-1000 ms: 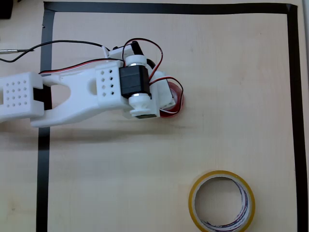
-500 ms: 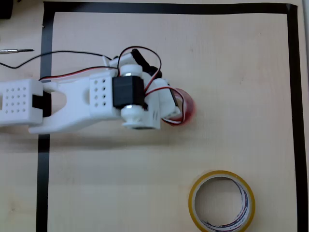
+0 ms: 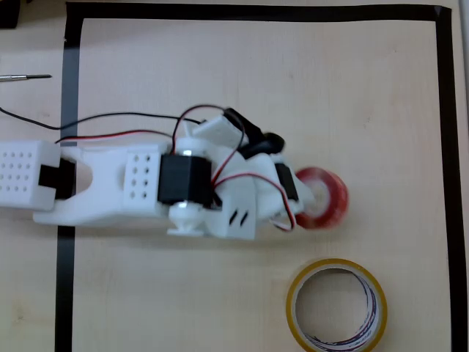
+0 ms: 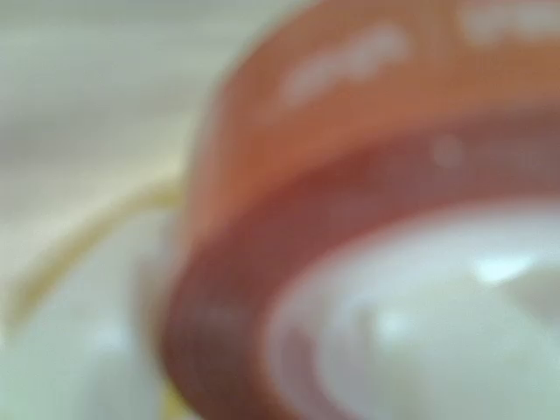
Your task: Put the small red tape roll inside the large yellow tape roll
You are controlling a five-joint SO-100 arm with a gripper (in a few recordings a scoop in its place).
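In the overhead view my white gripper [image 3: 311, 200] is shut on the small red tape roll [image 3: 335, 192], whose white core is partly covered by the fingers. The roll is held right of the table's centre. The large yellow tape roll [image 3: 335, 304] lies flat near the bottom edge, just below and slightly right of the red roll, apart from it. In the wrist view the red tape roll [image 4: 289, 175] is very close and blurred, and a pale yellow arc [image 4: 79, 245] shows behind it at the left.
A black tape border [image 3: 445, 147] frames the light wooden table on the top, left and right. A thin metal tool [image 3: 26, 76] lies outside the border at the upper left. Black and red cables run along the arm.
The arm has reached to the right and downward, carrying the red roll from the table's middle to a spot just above the yellow ring. The yellow ring has not moved.
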